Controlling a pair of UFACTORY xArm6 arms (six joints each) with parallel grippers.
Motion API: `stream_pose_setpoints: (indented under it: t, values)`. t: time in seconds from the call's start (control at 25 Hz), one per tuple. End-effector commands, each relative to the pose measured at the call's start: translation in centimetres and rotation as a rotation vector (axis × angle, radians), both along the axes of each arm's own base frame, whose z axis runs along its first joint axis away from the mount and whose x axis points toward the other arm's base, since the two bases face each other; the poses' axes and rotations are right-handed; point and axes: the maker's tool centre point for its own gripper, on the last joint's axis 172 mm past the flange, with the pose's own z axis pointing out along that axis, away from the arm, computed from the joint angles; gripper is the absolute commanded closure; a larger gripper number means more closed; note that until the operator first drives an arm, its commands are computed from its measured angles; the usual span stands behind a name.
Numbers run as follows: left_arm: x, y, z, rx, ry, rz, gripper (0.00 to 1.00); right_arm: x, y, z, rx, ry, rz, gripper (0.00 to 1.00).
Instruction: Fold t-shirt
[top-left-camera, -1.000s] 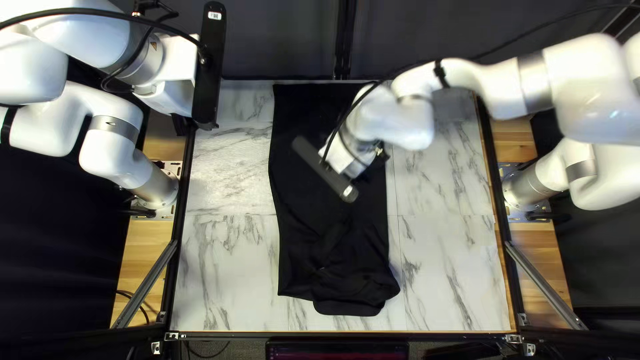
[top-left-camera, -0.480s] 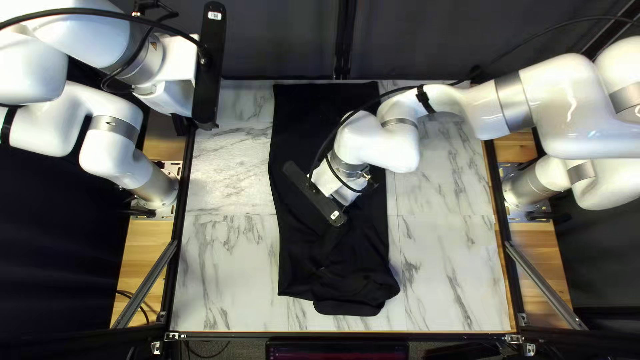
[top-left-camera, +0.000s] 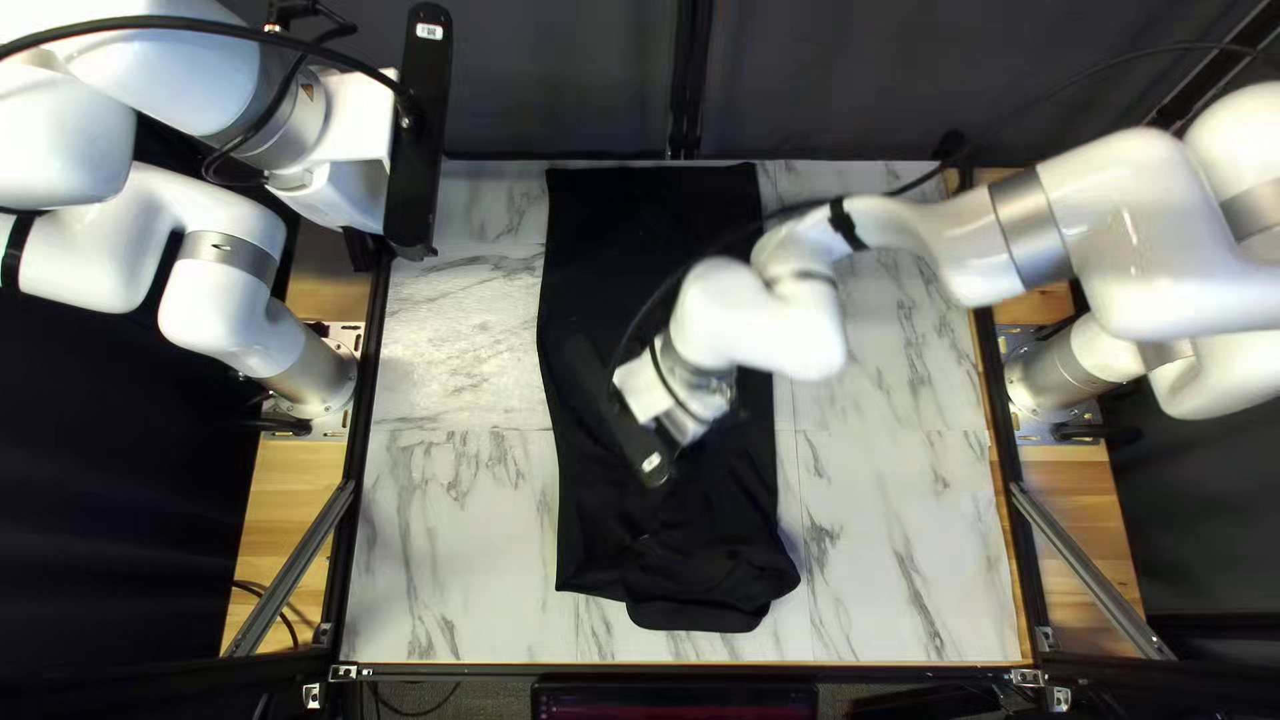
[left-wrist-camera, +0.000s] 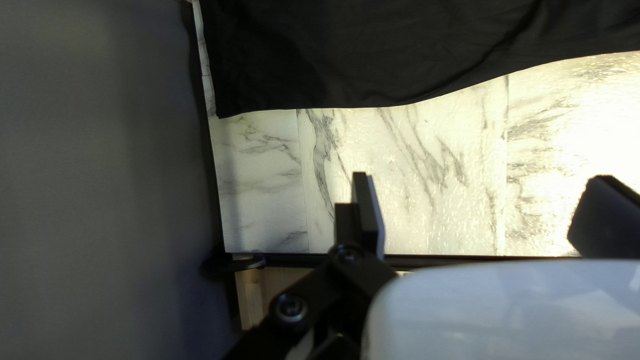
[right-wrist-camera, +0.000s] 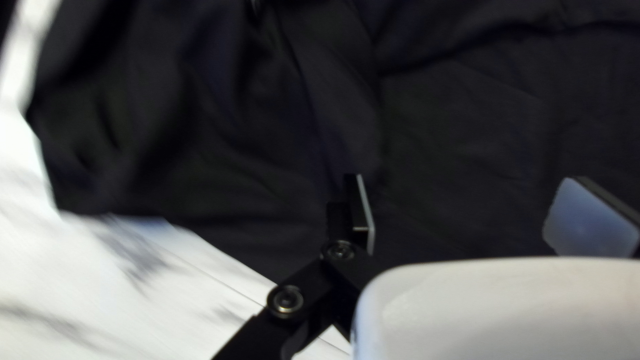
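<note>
Behind my one marble-patterned worktop [top-left-camera: 894, 534] hangs a dark curtain [top-left-camera: 560, 80]. One black t-shirt [top-left-camera: 614, 240] lies lengthwise mid-worktop, rumpled at its near end. Of my two tools, both spread wide, the right tool [top-left-camera: 687, 424] is over the shirt, the left tool [top-left-camera: 360, 250] near the worktop's far left corner.

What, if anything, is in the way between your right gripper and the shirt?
Nothing visible stands in the way. The right gripper is open over the shirt, with only the shirt's cloth showing straight ahead of it.
</note>
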Motion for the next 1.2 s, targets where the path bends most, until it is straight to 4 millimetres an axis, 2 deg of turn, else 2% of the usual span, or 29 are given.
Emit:
stream_pose_setpoints:
  t: [0.04, 0.16, 0.28, 0.4, 0.52, 0.56, 0.92, 1.04, 1.2]
  values:
    - [0.0, 0.0, 0.0, 0.000, 0.000, 0.000, 0.00, 0.0, 0.0, 0.0, 0.000, -0.002, -0.003, 0.00]
    - [0.0, 0.0, 0.0, 0.000, 0.000, 0.000, 0.00, -0.1, 0.0, -0.1, -0.003, -0.002, 0.001, 0.00]
    - [0.0, 0.0, 0.0, 0.000, 0.000, 0.000, 0.00, -0.1, 1.9, -1.7, 0.044, 0.033, -0.004, 0.00]
    - [0.0, 0.0, 0.0, 0.000, 0.000, 0.000, 0.00, 0.0, 5.8, -3.4, 0.072, 0.051, -0.121, 0.00]
    - [0.0, 0.0, 0.0, 0.000, 0.000, 0.000, 0.00, 0.9, 9.2, -4.1, 0.072, 0.040, -0.271, 0.00]
    - [0.0, 0.0, 0.0, 0.000, 0.000, 0.000, 0.00, 0.9, 9.7, -3.8, 0.052, 0.037, -0.306, 0.00]
    - [0.0, 0.0, 0.0, 0.000, 0.000, 0.000, 0.00, 0.8, 9.6, -4.0, 0.050, 0.039, -0.297, 0.00]
    - [0.0, 0.0, 0.0, 0.000, 0.000, 0.000, 0.00, 2.6, 9.4, -5.1, 0.026, 0.053, -0.270, 0.00]
    - [0.0, 0.0, 0.0, 0.000, 0.000, 0.000, 0.00, 3.2, 8.2, -5.7, -0.002, 0.061, -0.304, 0.00]
